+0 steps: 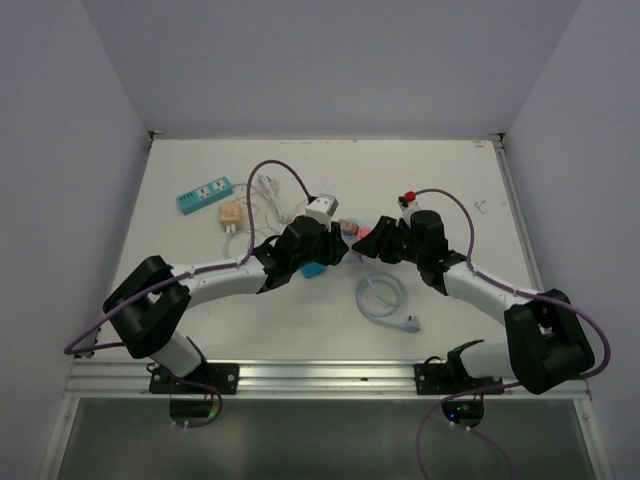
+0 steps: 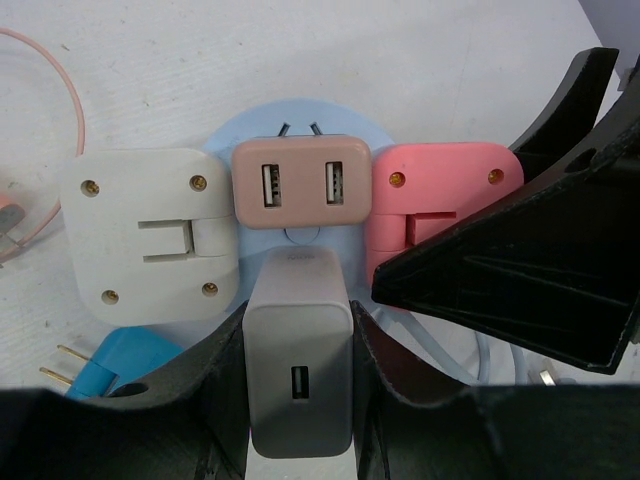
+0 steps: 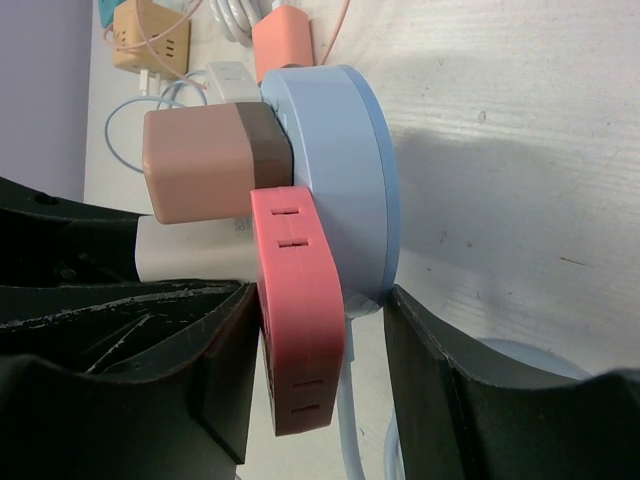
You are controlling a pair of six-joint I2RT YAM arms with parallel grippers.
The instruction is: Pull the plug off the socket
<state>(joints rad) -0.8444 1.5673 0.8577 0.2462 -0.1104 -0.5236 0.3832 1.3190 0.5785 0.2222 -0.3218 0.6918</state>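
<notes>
A round light-blue socket (image 2: 255, 125) is held up off the table with several plugs in it: a white adapter (image 2: 150, 235), a brown twin-USB charger (image 2: 300, 185), a pink adapter (image 2: 445, 185) and a grey USB charger (image 2: 300, 370). My left gripper (image 2: 300, 385) is shut on the grey charger, one finger on each side. My right gripper (image 3: 320, 335) clamps the socket (image 3: 345, 180) edge-on: one finger presses on the pink adapter (image 3: 300, 310), the other on the socket's back rim. In the top view both grippers, left (image 1: 335, 250) and right (image 1: 368, 240), meet at mid-table and hide the socket.
A teal power strip (image 1: 204, 195), a tan adapter (image 1: 231, 215) and white cables (image 1: 265, 195) lie at the back left. A coiled pale-blue cable (image 1: 382, 297) ends in a plug (image 1: 412, 323) near the front. A blue plug (image 2: 120, 365) lies beside my left finger.
</notes>
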